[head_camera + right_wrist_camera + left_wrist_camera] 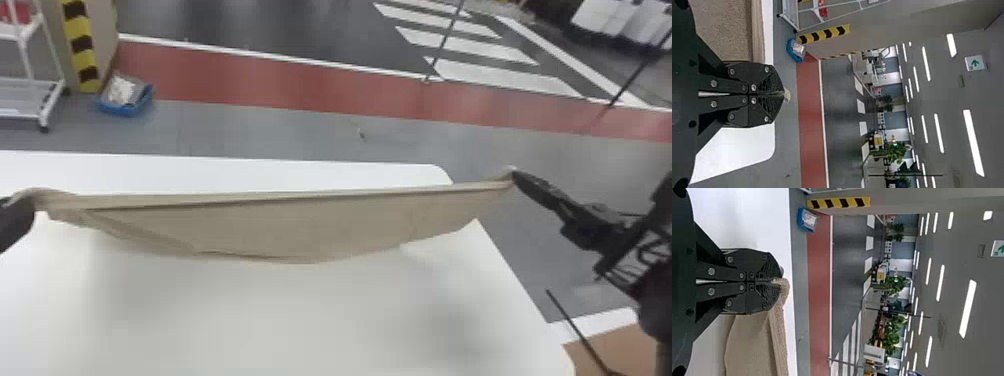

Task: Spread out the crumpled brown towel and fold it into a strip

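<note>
The brown towel [300, 225] is stretched between both grippers over the white table, its upper edge nearly straight and its lower edge sagging in a curve. At the head view's left edge, my left gripper [34, 200] holds one corner; my right gripper [513, 176] holds the other, beyond the table's right edge. In the left wrist view the left gripper [777, 281] is shut on the towel [750, 344], which hangs beside it. The right wrist view has the right gripper [783, 94] pinching a corner, with more towel [723, 31] alongside.
Beneath the towel lies the white table [280, 320], its right edge slanting toward the front right. A blue bin [125, 100] and a white rack [30, 85] stand on the floor at the back left. A brown surface [625, 350] shows at the bottom right.
</note>
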